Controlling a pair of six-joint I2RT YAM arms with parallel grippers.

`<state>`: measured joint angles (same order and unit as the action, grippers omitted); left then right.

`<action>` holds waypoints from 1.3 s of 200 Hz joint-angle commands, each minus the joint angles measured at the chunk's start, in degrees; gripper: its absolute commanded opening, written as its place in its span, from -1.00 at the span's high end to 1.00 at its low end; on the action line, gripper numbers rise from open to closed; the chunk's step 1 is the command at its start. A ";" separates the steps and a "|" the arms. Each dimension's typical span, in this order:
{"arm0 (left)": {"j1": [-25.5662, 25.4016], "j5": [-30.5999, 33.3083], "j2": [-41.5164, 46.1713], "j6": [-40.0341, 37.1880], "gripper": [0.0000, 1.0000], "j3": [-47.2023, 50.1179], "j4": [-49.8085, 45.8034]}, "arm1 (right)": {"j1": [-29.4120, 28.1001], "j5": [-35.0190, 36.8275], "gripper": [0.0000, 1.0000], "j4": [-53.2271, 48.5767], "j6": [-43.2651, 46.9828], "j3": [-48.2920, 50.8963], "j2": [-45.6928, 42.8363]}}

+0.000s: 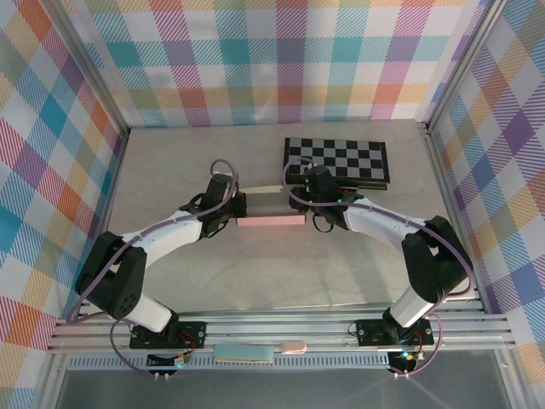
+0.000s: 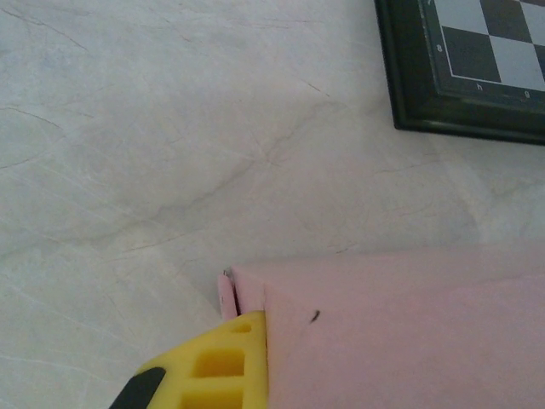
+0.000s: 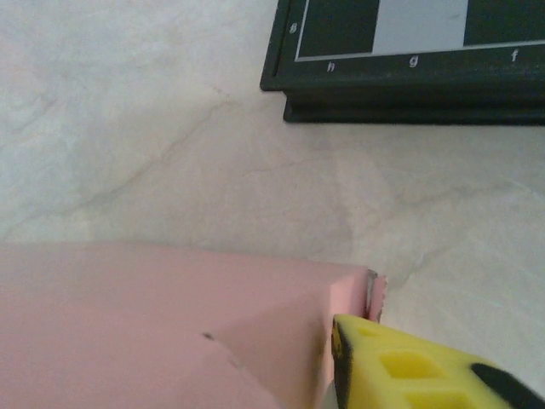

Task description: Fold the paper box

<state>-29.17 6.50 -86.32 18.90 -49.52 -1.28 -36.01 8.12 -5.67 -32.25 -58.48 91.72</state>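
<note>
- From above, we see the paper box (image 1: 271, 221), pale pink, near the middle of the worktop (image 1: 170, 170). The chequered board (image 1: 336, 160) lies at its 1 o'clock, apart from it.
- That view takes in both arms at once: the left end effector (image 1: 241, 207) is at the box's 9 o'clock end, the right end effector (image 1: 300, 202) at its 3 o'clock end.
- The left wrist view adds close detail: a yellow finger (image 2: 226, 366) lies flat against the box's end wall, its partner hidden behind the card. The left end effector is closed, pinching that wall.
- The right wrist view has a yellow finger (image 3: 409, 371) at 5 o'clock, just beside the box's corner. The right end effector is partly open.
- On the board's rim we read "h", "g", "f" in the right wrist view and "h", "g" in the left wrist view.
</note>
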 commanded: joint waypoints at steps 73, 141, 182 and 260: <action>-2.10 0.37 0.01 -0.27 1.00 1.62 -2.14 | -0.38 -3.90 -0.41 -15.43 -20.90 -2.40 -16.62; -3.25 0.72 3.53 -0.57 1.00 4.32 -2.44 | 6.94 -9.22 -0.45 -30.13 -29.45 -17.54 -5.87; -4.70 1.43 5.93 -0.22 1.00 6.43 -2.77 | 10.15 -14.53 -0.38 -32.56 -31.04 -19.18 -0.26; -8.35 3.45 8.57 2.59 0.94 9.68 -2.88 | 10.70 -20.87 -0.26 -30.45 -30.79 -12.49 0.70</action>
<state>-36.51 9.91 -78.26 19.70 -41.63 -1.02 -25.30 -9.76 -35.77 -62.41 -72.69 93.38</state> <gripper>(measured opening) 0.051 0.637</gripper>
